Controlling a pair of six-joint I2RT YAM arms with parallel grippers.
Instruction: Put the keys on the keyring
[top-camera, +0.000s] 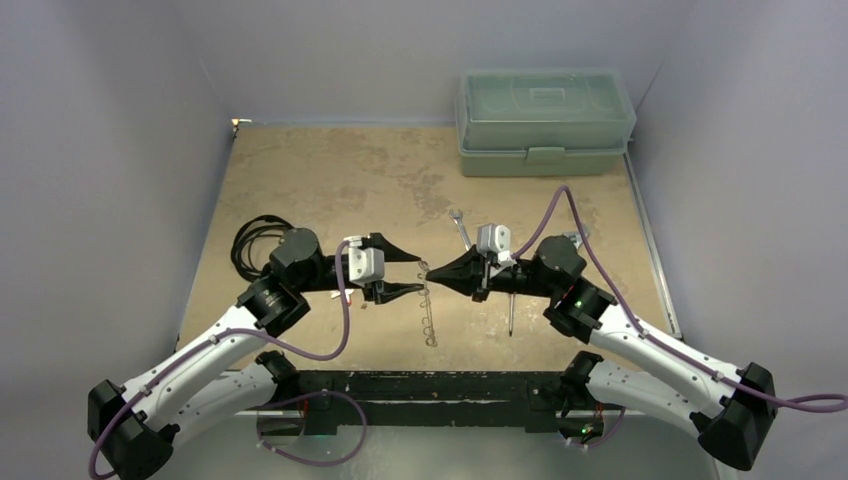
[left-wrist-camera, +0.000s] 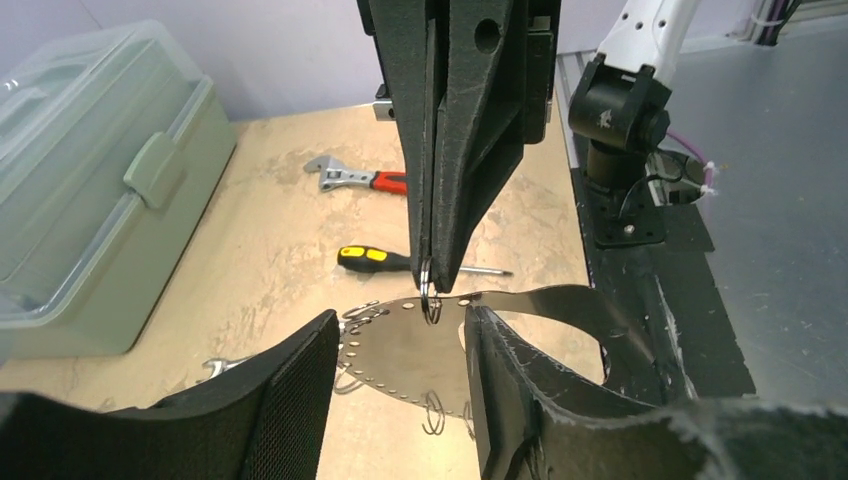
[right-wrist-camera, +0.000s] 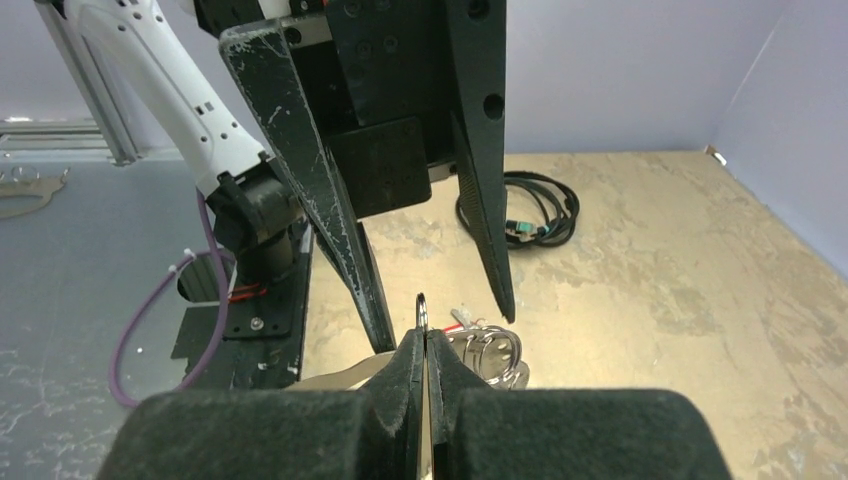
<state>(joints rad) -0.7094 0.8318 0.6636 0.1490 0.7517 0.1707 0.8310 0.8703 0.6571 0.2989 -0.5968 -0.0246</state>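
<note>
The keyring (left-wrist-camera: 410, 350) is a shiny silvery oval with small holes and little split rings along its rim. It hangs over the table between the two grippers, seen edge-on in the top view as a thin strip (top-camera: 428, 315). My right gripper (right-wrist-camera: 424, 335) is shut on one small ring at the keyring's upper edge, and from the left wrist it shows as a black wedge (left-wrist-camera: 432, 275) coming down from above. My left gripper (left-wrist-camera: 400, 320) is open, both fingers on the same side of the keyring. A tiny key with a red bit (right-wrist-camera: 458, 318) shows beside the rings (right-wrist-camera: 492, 350).
A green lidded toolbox (top-camera: 545, 120) stands at the back right. A coiled black cable (top-camera: 255, 245) lies at the left. A yellow-handled screwdriver (left-wrist-camera: 370, 258), a red-handled adjustable wrench (left-wrist-camera: 355, 178) and a small silver spanner (top-camera: 460, 228) lie on the table near the right arm.
</note>
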